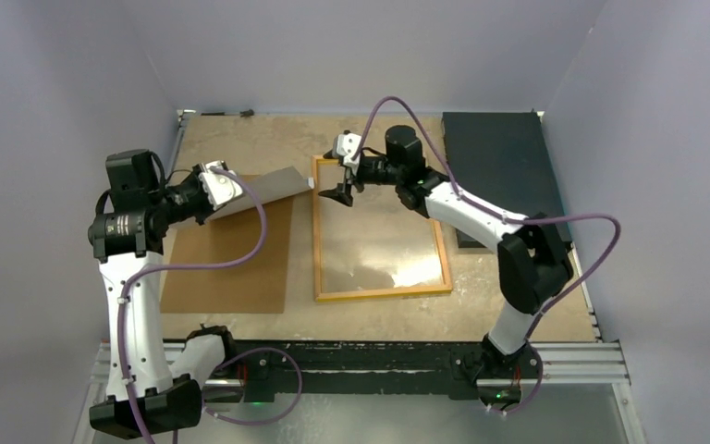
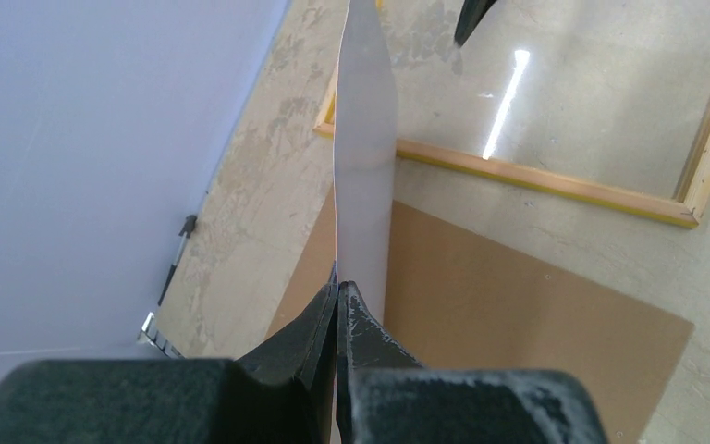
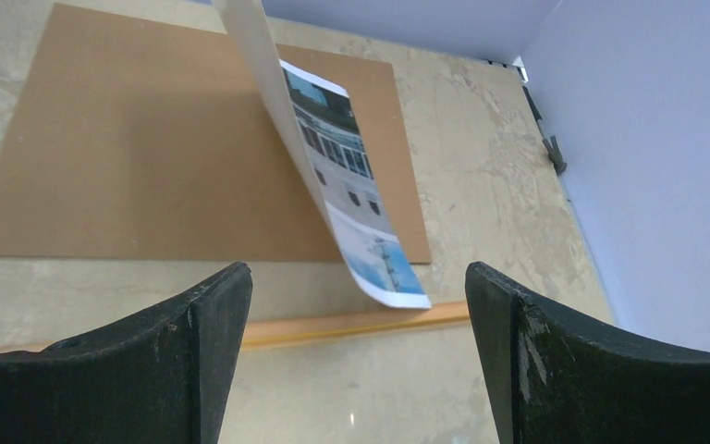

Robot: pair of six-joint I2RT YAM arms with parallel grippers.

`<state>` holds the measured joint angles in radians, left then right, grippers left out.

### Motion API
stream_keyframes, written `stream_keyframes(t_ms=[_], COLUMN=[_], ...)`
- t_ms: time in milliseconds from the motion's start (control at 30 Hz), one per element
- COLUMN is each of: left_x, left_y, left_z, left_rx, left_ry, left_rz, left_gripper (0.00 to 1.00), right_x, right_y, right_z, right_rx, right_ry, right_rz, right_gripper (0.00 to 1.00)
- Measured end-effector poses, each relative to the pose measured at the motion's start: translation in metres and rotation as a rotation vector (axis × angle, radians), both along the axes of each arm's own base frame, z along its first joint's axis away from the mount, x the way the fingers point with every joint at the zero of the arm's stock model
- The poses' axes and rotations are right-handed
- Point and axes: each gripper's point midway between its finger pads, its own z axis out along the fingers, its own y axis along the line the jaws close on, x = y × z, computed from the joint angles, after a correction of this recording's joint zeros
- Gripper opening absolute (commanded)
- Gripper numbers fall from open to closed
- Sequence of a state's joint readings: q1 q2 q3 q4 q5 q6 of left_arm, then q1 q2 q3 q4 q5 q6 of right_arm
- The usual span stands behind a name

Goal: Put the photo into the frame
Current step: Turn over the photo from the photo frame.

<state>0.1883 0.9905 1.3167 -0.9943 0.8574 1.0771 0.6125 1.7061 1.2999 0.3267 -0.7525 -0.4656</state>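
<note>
Left gripper (image 2: 337, 289) clamped shut on the photo (image 1: 273, 188), which hangs in the air above the backing board (image 1: 231, 264).

The sheet's long axis runs from the left fingers toward the far-left corner of the frame (image 1: 317, 242). Its white back is up and the print seems to face down and toward the far wall. The frame lies flat, long axis near-to-far. The right gripper (image 1: 340, 194) hovers over the frame's far end, jaws spread wide and holding nothing.

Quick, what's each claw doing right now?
Left claw: shut on the photo.
Right claw: open, holding nothing.
</note>
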Motion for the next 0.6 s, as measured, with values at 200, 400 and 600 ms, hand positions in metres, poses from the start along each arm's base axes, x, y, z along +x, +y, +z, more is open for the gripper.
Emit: stream_keyframes(t_ms=[200,400,600], left_x=[-0.004,-0.005,-0.003], left_y=[-0.002,-0.002,-0.002], left_z=[0.016,0.016,0.024], left_rx=[0.006,0.007,0.002], left_ry=[-0.034,-0.035,-0.057], left_rz=[-0.011,-0.013,-0.006], left_gripper=[0.0,0.0,0.0], right_x=[0.014,0.01,-0.001], right_y=[0.032,0.054,0.061], right_z=[-0.022,-0.024,-0.014], right_rx=[0.018,0.053,0.092], right_ry=[-0.021,-0.019,0.004], right_rz=[0.037,0.088,0.137], right_gripper=[0.84,0.57,0.09])
